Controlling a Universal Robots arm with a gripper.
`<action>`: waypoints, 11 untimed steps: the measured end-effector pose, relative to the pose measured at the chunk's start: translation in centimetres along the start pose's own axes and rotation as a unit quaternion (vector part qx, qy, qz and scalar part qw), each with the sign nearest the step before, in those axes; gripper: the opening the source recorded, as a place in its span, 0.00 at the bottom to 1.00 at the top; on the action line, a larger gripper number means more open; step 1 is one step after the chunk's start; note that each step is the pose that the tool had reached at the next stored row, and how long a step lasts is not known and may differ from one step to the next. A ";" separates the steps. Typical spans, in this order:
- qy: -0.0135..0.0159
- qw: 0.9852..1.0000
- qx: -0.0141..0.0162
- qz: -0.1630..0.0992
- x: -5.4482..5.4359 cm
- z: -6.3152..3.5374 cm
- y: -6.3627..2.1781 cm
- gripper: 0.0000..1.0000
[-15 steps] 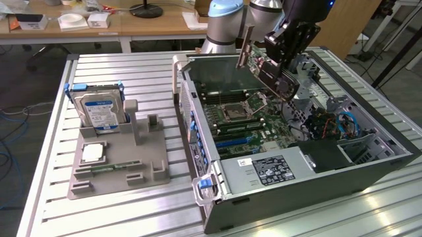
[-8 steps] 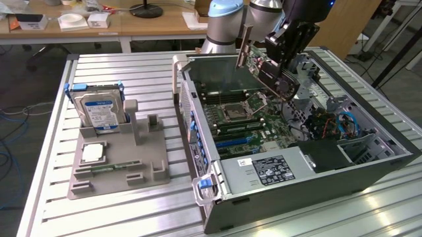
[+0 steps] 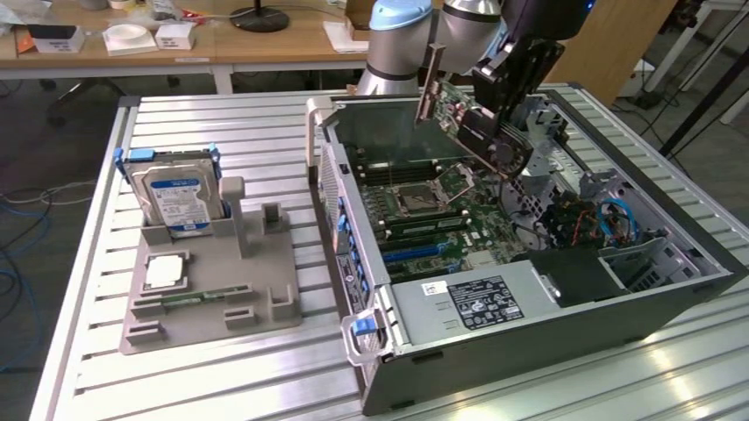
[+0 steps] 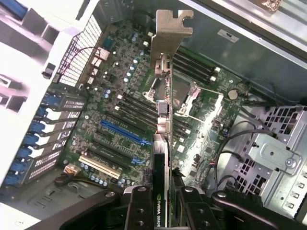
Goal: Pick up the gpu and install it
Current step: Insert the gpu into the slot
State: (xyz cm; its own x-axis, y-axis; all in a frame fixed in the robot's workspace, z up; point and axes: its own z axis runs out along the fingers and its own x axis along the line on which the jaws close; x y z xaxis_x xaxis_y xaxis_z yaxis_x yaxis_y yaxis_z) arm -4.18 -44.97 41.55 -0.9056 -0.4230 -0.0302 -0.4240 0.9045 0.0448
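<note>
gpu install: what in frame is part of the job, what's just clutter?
Job: gpu, gripper shut on it, open computer case, motherboard.
Lying about: hard drive, grey holder, memory stick, silver chip.

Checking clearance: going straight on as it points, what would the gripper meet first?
Likely the motherboard near the CPU socket, with the gpu in the gripper touching first; depth is unclear.

Your arm [image 3: 404, 39] slants downward, wrist tilted, its gripper [image 4: 160, 208] clamped on both faces of the gpu [image 3: 462, 118].
</note>
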 end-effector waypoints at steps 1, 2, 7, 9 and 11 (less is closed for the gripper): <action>0.000 1.000 0.000 -0.003 0.0 0.00 0.00 0.26; 0.000 1.000 0.000 -0.005 0.0 0.00 0.00 0.26; 0.001 1.000 -0.001 -0.020 0.0 0.00 0.00 0.26; 0.001 1.000 -0.001 -0.026 0.0 0.01 0.00 0.26; 0.001 0.999 -0.001 -0.032 0.0 0.00 0.00 0.26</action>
State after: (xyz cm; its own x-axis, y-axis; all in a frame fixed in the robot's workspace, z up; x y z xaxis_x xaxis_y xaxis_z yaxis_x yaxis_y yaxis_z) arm -4.18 -44.97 41.55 -0.8764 -0.4806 -0.0302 -0.4815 0.8753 0.0448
